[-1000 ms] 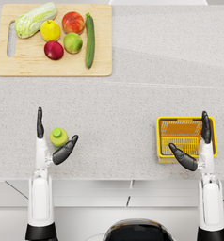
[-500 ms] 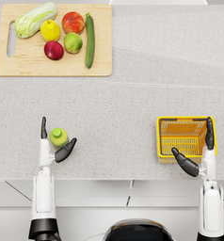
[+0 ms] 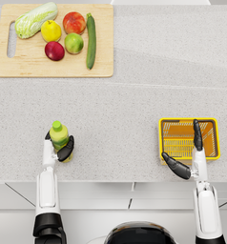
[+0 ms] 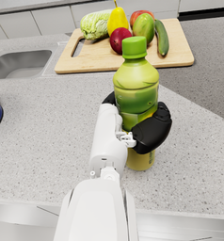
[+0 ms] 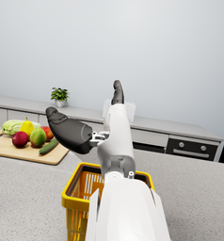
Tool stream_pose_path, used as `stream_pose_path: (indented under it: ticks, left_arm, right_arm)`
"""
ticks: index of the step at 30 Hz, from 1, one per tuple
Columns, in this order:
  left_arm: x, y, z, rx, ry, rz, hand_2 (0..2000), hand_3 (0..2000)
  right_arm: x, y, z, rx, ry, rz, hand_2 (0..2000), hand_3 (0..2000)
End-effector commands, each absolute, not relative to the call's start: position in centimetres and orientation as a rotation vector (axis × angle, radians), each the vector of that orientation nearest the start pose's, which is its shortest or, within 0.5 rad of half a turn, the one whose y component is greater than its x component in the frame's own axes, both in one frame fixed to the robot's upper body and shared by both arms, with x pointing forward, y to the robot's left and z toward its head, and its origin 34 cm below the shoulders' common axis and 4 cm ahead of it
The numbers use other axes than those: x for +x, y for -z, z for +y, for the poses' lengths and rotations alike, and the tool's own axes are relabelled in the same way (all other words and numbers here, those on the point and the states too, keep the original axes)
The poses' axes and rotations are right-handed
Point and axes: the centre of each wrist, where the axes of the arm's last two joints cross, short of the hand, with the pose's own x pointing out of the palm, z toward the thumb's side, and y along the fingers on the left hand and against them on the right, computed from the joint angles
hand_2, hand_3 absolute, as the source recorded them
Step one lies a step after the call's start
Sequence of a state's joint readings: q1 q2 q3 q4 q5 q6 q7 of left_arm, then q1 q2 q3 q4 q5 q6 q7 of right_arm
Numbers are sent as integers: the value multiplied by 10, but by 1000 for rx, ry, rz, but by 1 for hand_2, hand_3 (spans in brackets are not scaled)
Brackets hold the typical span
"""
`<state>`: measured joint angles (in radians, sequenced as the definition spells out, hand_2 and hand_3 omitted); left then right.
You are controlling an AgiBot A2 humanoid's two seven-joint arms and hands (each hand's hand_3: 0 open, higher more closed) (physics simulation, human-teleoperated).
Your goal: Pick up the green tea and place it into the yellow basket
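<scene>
The left hand (image 4: 142,129) has closed round the green tea (image 4: 136,89), which was loose between its fingers a moment ago; it is tilted in the hand, well left of the basket (image 3: 188,138). Grasp looks made; lifting comes next. Right hand (image 3: 187,159) hangs spread, empty, over the basket.

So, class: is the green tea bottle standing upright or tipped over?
Neither: tilted. The green tea bottle is tilted, cap leaning away from the robot, with the left hand wrapped around its middle.
</scene>
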<state>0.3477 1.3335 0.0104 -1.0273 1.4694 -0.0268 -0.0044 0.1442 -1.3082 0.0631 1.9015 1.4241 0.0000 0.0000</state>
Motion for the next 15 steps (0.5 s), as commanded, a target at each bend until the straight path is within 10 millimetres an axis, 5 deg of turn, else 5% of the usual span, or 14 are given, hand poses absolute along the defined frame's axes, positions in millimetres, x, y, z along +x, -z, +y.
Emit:
stream_pose_path:
  ticks: [1,5,8,15]
  left_arm:
    - [306,-122,262,109,1506,72,2000,2000]
    - [290,-208,227,397,1619,-173,2000,2000]
    - [275,-247,198,538,1693,-313,2000,2000]
    - [259,-259,136,586,1901,-411,2000,2000]
  right_arm:
    - [234,-213,-187,-432,-1737,-276,0,0]
    - [234,-201,-141,-371,-1899,-284,0,0]
    - [238,-204,-123,-358,-1942,-316,0,0]
    - [242,-217,-95,-529,-1946,-286,0,0]
